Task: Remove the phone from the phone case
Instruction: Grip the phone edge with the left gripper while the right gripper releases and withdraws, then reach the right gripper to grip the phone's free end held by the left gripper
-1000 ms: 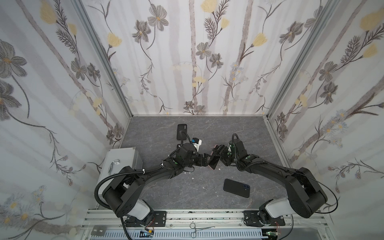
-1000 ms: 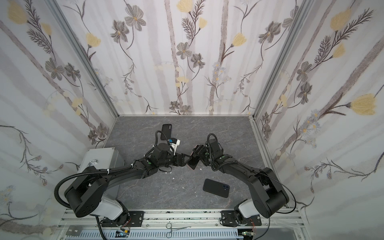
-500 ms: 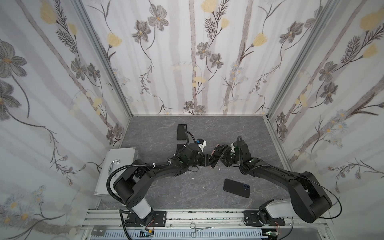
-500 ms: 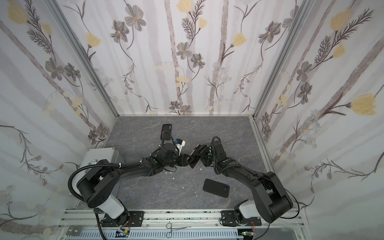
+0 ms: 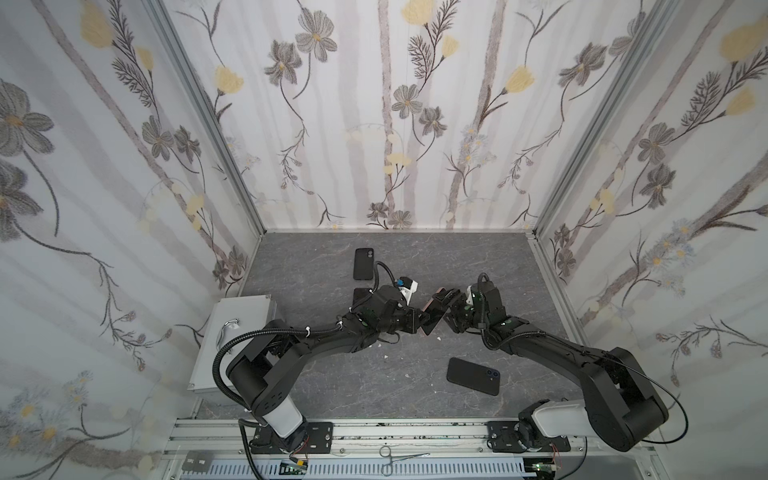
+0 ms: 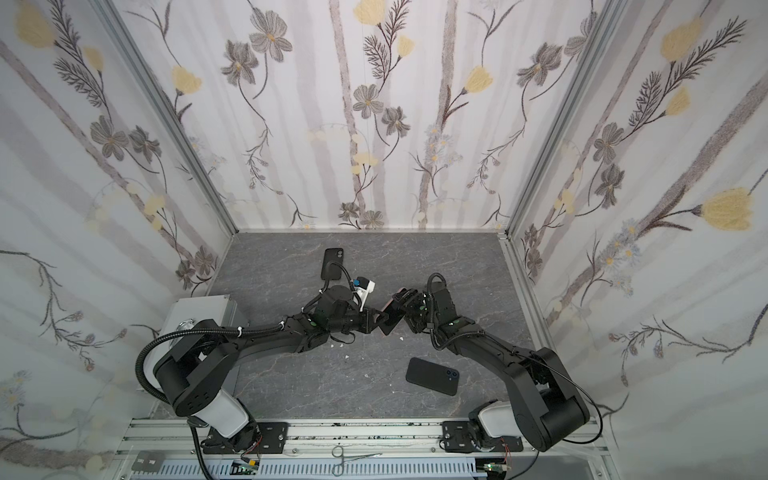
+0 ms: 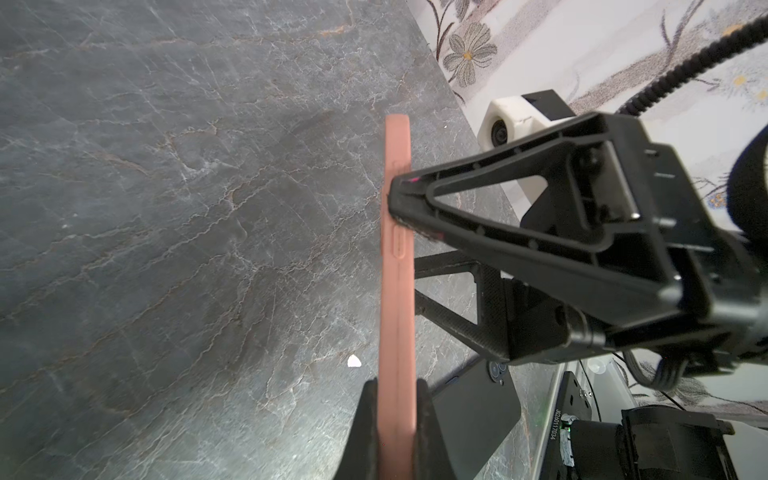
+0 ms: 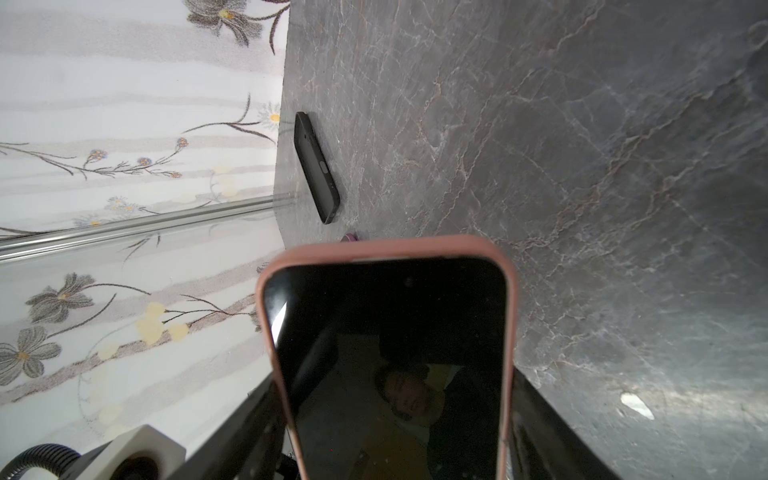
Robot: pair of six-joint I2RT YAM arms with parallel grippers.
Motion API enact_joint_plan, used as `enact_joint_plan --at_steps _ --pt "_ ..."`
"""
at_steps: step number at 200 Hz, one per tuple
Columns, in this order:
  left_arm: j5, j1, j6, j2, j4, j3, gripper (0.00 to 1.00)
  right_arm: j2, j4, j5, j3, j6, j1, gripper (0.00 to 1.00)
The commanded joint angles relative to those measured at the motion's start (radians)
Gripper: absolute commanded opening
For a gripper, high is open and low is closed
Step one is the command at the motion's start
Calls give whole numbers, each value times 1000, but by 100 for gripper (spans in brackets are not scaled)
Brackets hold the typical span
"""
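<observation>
Pink phone case (image 5: 431,316): hanging above the table, just beyond the front black phone (image 5: 473,376), with the phone (image 8: 390,332) sitting inside.
Left gripper (image 7: 397,390): pinching the case's near end.
Right gripper (image 5: 445,311): clamping the case across its width.
Left wrist view: showing the case edge-on.
Right wrist view: showing the dark screen.
Long axis: running straight out from the left gripper.
Obscured: top views are losing the case among black fingers.

Phone (image 8: 390,353): dark glass screen, seated in the case (image 7: 397,291) at the end I can see. Case: salmon-pink, smooth, rim intact there. I hold both in the air, tilted, near mid-scene.
</observation>
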Motion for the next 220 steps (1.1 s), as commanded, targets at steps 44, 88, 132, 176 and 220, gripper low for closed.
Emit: enact_joint_plan --at_steps 44,88,132,176,220 --pt "-103 5 -19 0 -114 78 0 -119 55 203 6 -218 -8 100" --pt "-299 3 -13 -75 -195 104 0 -246 100 381 5 -492 -13 100" --pt "-437 2 67 -172 -183 52 0 -289 122 267 60 -826 -15 99" --pt "-315 63 36 -250 -215 2 0 -304 56 -16 147 -1115 -16 98" --pt "-136 125 119 -363 -128 -81 0 -298 -32 -157 212 -1242 -18 93"
